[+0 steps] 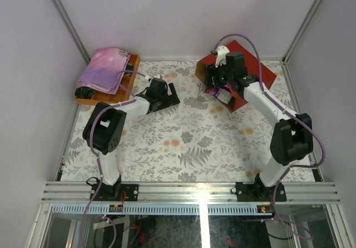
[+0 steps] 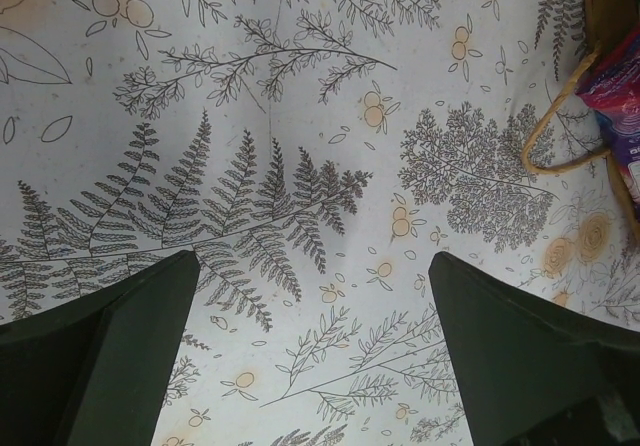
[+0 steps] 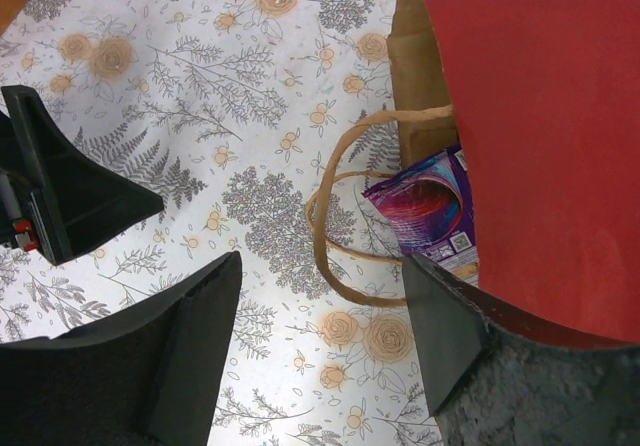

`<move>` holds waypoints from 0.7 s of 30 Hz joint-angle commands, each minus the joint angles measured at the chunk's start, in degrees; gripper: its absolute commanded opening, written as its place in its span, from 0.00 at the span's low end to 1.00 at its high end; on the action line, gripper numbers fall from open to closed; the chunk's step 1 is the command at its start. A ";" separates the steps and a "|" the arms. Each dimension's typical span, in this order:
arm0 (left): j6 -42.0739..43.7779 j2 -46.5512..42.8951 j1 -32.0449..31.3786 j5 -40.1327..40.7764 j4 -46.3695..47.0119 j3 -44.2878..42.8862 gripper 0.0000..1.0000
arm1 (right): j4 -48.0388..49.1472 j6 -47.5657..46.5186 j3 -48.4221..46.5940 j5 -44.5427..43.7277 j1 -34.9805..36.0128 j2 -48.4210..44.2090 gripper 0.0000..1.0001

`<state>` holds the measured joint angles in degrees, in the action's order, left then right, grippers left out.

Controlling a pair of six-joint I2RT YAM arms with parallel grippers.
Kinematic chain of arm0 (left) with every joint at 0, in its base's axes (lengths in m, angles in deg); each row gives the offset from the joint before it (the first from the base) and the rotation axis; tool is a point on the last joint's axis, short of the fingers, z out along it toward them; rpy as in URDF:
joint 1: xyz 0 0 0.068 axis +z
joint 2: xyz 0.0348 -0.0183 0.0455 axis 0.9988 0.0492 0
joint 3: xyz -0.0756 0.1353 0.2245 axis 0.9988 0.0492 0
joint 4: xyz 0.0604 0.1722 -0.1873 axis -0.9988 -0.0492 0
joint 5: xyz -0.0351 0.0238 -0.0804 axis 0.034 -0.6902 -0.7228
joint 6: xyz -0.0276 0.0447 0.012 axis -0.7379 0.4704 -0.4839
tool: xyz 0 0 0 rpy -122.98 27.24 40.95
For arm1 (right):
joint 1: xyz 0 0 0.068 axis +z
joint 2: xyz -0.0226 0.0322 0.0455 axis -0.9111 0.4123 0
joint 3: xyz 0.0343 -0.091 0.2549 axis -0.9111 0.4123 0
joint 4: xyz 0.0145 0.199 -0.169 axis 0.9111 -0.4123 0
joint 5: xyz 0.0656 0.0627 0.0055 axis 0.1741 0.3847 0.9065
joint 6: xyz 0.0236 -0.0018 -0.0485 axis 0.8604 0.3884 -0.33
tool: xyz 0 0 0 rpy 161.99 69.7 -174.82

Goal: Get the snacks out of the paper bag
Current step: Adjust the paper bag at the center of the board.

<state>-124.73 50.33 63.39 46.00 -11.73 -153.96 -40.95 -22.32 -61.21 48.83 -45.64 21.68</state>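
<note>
The paper bag (image 1: pixel 266 74) sat at about 1 o'clock on the table in the top view. It looked to be lying on its side, red outside and brown kraft inside, with the mouth facing 9 o'clock. The right arm (image 1: pixel 267 106) covered a good chunk of it from up there, so I couldn't see inside at all.

On the right wrist cam the bag ran off the frame at 3 o'clock. Only one snack showed, a glossy purple-white packet (image 3: pixel 432 206) poking out of the mouth with its far end tucked under the red wall. Any other snacks were hidden from me.

The yellowish cord handles (image 3: pixel 335 236) looped out onto the floral tablecloth (image 3: pixel 200 96). The right gripper (image 3: pixel 315 351) hung just beside the mouth, fingers spread wide with nothing in them.

There was a dark wedge (image 3: pixel 60 186) at 9 o'clock in that view, and I honestly couldn't tell what it was.

The left gripper (image 2: pixel 310 341) was spread and empty too, over bare cloth. The packet was cropped at its 3 o'clock edge.
</note>
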 commanded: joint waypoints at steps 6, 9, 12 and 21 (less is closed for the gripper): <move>1.63 -3.98 0.09 4.29 1.81 2.04 1.00 | -0.23 -0.40 -6.39 3.11 0.77 4.66 0.69; 2.31 -5.48 1.87 5.02 1.83 3.44 1.00 | -1.90 -0.40 -8.63 4.50 0.78 6.14 0.56; 1.89 -6.78 3.96 3.63 2.75 5.33 1.00 | -1.67 -0.10 -8.66 5.40 0.76 5.72 0.39; 1.45 -6.23 3.48 0.44 5.42 5.57 1.00 | -2.41 0.94 -10.13 4.70 0.80 3.14 0.08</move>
<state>-123.75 44.29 67.87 48.03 -11.21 -148.28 -43.49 -22.10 -68.07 53.09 -45.40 28.61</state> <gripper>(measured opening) 0.995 0.117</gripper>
